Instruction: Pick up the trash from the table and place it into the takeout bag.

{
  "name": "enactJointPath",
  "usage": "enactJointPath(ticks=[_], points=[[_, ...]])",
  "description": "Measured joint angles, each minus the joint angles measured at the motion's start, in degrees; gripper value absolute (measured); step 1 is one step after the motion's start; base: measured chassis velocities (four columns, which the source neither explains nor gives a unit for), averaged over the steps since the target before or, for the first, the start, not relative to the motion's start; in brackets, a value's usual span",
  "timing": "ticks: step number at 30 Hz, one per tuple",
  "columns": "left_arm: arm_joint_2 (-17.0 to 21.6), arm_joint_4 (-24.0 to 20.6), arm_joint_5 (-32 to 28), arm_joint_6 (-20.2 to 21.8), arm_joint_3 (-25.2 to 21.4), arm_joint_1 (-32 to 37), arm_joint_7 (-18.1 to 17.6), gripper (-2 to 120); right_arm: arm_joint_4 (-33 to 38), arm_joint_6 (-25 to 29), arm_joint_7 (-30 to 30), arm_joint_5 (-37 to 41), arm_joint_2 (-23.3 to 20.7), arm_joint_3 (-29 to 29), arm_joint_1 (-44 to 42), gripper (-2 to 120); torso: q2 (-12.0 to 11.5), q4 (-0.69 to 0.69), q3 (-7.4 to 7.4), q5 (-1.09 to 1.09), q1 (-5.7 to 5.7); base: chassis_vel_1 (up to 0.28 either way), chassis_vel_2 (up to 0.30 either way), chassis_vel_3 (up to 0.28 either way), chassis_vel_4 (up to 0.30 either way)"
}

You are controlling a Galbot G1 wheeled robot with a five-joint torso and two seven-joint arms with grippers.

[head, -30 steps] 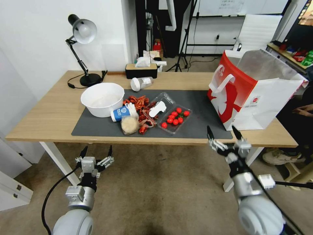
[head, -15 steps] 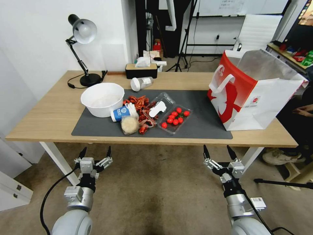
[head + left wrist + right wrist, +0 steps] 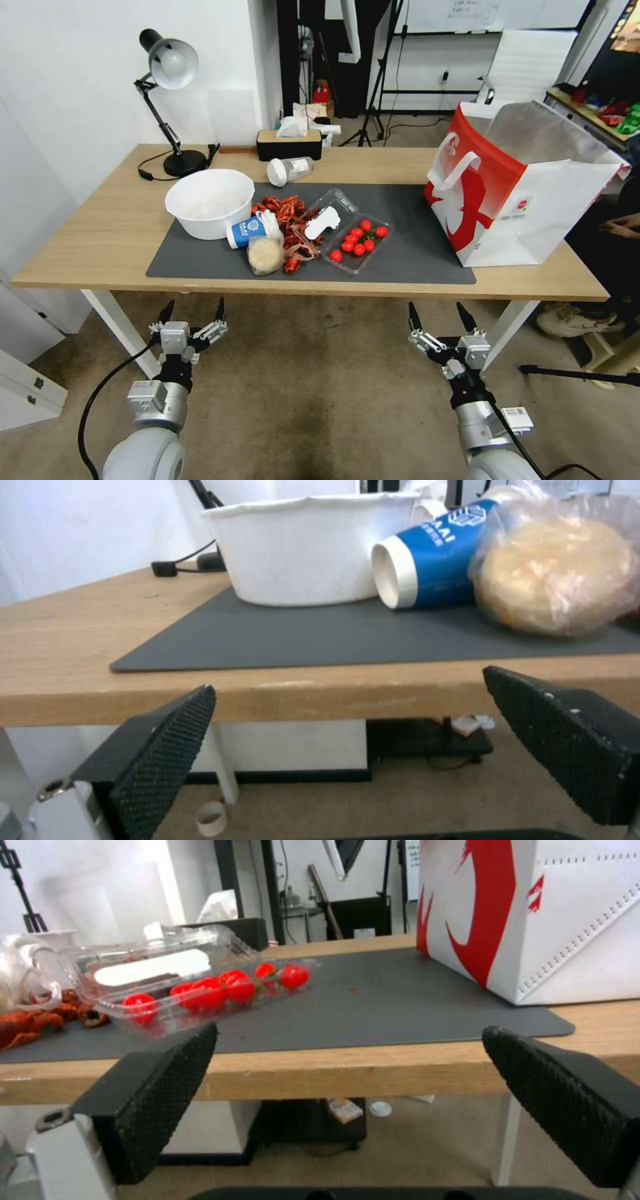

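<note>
Left gripper (image 3: 191, 313) and right gripper (image 3: 438, 317) hang wide-spread below the desk (image 3: 100, 233) edge; takeout bag (image 3: 513, 187) stands at 2 o'clock.

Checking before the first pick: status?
Left tool and right tool open, empty, below table edge. Trash pile on mat, takeout bag upright at right. Path clear.
</note>
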Motion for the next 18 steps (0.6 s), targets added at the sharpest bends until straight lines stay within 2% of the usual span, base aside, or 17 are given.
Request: enactJointPath(ticks=[4, 5, 6, 8, 9, 11, 15, 18], points=[[2.72, -1.05, -5.81, 2.37, 0.15, -2.04, 0.8, 100, 0.41, -0.67, 0.76, 0.11, -0.44, 0.02, 0.22, 100, 0.0, 0.0, 0.0, -0.01, 0.0, 0.0, 0.0, 0.0, 0.0], [4.68, -1.7, -8.4, 3.72, 0.34, -3.38, 1.15, 100, 0.69, -0.93, 0.98, 0.17, -0.75, 0.09, 0.32, 100, 0.0, 0.01, 0.0, 0.0, 0.0, 0.0, 0.0, 0.0, 0.0], [4.68, -1.7, -8.4, 3.72, 0.34, -3.38, 1.15, 100, 0.69, -0.93, 0.98, 0.17, -0.75, 0.09, 0.32, 100, 0.0, 0.01, 0.0, 0.0, 0.0, 0.0, 0.0, 0.0, 0.0], [8.61, -2.72, -12.94, 6.23, 1.01, -6.54, 1.32, 100, 1.33, -1.51, 1.4, 0.34, -1.22, 0.26, 0.43, 100, 0.0, 0.0, 0.0, 0.0, 0.0, 0.0, 0.0, 0.0, 0.0], [8.61, -2.72, -12.94, 6.23, 1.01, -6.54, 1.32, 100, 1.33, -1.51, 1.4, 0.34, -1.22, 0.26, 0.43, 100, 0.0, 0.0, 0.0, 0.0, 0.0, 0.0, 0.0, 0.0, 0.0], [12.64, -2.72, -17.88, 8.33, 2.92, -11.5, 0.89, 100, 1.9, -2.02, 1.76, 0.37, -1.41, 0.46, 0.49, 100, 0.0, 0.0, 0.0, 0.0, 0.0, 0.0, 0.0, 0.0, 0.0], [14.88, -2.16, -20.96, 9.67, 5.21, -14.85, 0.33, 100, 2.24, -2.28, 1.92, 0.3, -1.36, 0.6, 0.32, 100, 0.0, -0.02, 0.01, 0.01, 0.01, 0.0, 0.0, 0.0, 0.0], [17.36, -2.09, -26.1, 12.08, 9.74, -18.2, -0.05, 100, 2.62, -2.49, 1.94, 0.14, -1.29, 1.01, -0.14, 100, 0.0, 0.0, 0.0, 0.01, 0.0, 0.0, 0.0, 0.0, 0.0]])
